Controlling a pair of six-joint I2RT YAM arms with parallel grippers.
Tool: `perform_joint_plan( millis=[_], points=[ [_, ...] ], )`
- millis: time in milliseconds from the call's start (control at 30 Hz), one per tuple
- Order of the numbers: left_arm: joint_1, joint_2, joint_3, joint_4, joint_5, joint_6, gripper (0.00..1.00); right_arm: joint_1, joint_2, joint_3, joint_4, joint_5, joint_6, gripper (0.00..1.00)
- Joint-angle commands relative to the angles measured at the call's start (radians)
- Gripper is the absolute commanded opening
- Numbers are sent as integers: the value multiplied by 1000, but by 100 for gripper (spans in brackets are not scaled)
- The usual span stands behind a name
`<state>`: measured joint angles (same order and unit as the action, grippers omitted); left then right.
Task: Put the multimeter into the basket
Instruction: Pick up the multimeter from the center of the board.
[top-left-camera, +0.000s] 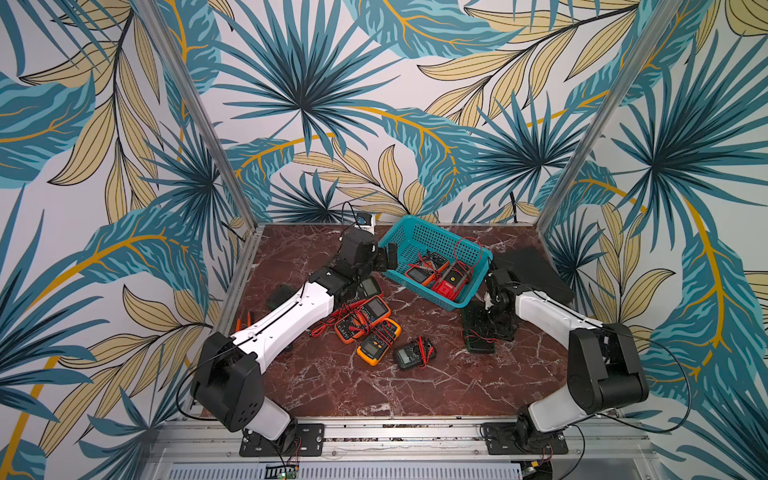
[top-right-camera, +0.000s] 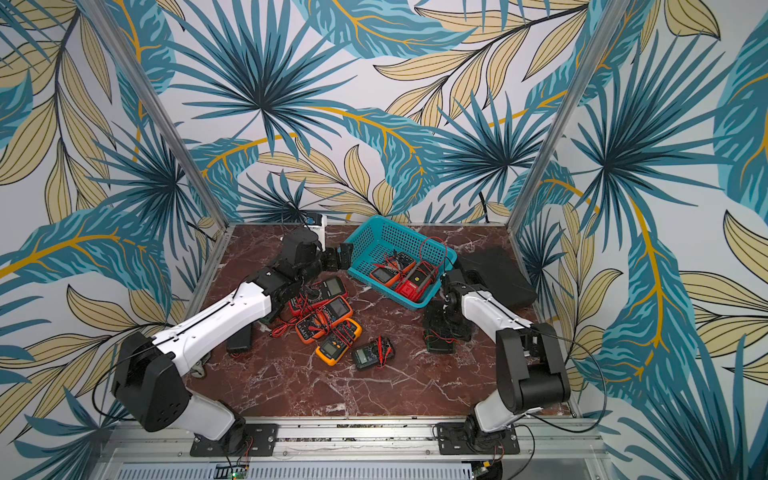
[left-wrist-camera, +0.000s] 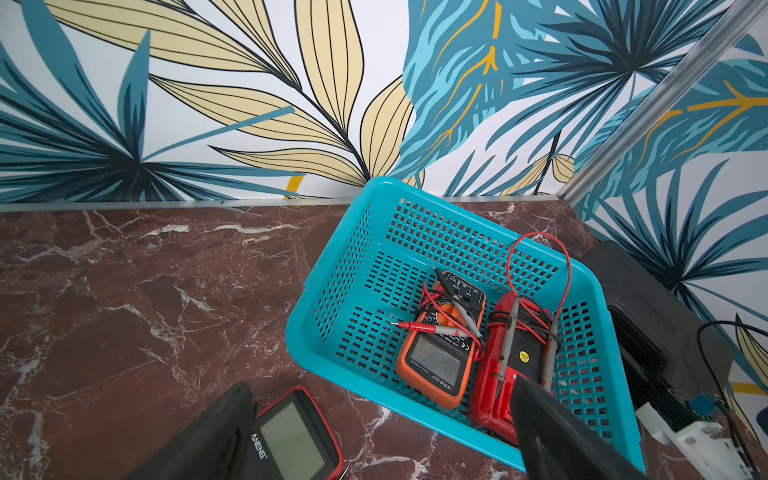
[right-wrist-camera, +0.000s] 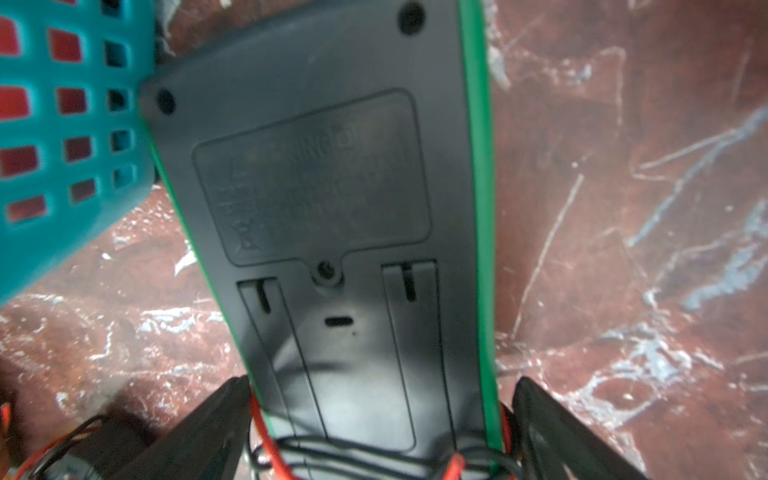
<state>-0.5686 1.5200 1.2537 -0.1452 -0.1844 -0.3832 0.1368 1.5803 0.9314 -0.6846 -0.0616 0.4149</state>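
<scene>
The green-edged multimeter is seen lying back-up on the bench, outside the basket and just beside its near corner; whether the two touch cannot be told. The right arm is dipped low over it, and the right jaws are spread wide, one to each side of the casing's lead-wrapped end, with red lead showing in both gaps and no clamp seen. Over by the basket's opposite rim the left arm is held above the bench, the left jaws parted wide and empty, a red-rimmed meter visible beneath them. Inside the basket an orange meter and a red meter are laid side by side, leads tangled on top. A cluster of further meters is spread on the bench between the arms.
</scene>
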Motion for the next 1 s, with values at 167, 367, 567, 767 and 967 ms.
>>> perform_joint_plan(
  millis=[167,367,567,767,967],
  points=[
    [-2,-34,-27,19,-33,-8,100,13,74,18,13,102,42,100],
    [-2,-34,-31,9,-49,-8,100,12,48,17,26,126,55,60],
    [-1,-39,-34,4,-60,-11,100,12,-50,-14,21,182,89,38],
    [-2,-50,-45,13,-80,-20,100,12,-210,-42,11,222,140,27],
    [0,-62,-58,10,-112,-40,100,12,-380,-33,-42,280,191,24]
  ],
)
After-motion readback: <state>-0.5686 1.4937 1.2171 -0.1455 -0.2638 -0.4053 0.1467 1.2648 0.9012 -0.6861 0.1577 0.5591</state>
